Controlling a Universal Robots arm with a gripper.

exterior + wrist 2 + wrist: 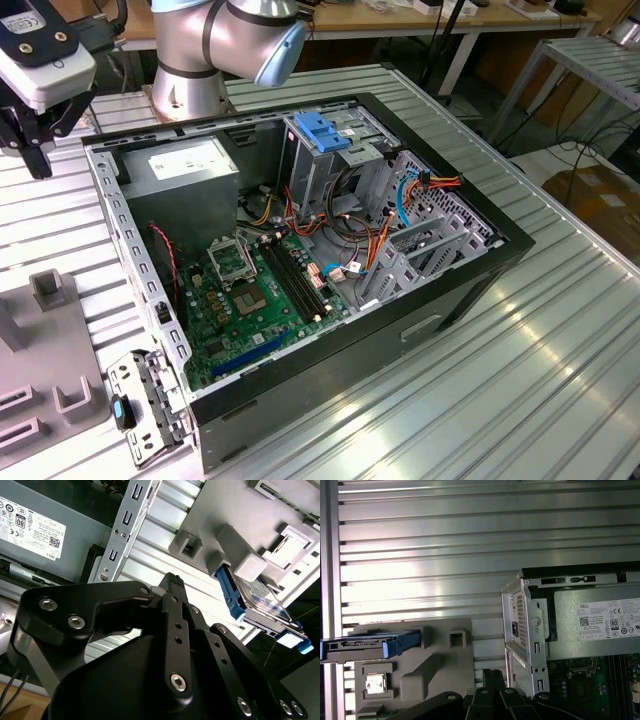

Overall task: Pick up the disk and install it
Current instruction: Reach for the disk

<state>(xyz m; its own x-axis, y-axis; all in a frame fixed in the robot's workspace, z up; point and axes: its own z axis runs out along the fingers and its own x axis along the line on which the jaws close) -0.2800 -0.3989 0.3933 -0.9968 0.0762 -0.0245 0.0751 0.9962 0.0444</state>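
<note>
Disk (pixel 365 644) x1, on edge in grey fixture (pixel 440 665) x1, on ribbed metal desk (pixel 520 380), PC case (pixel 350 365) x1 open beside it, my pincer (pixel 172 580) x1 pressed together, empty, apart from disk, wooden worktop (pixel 420 22) behind

The ribbed metal bench (pixel 520 380) carries an open computer case (pixel 420 320) mid-bench, with a grey fixture plate (pixel 60 350) beside it.
</note>
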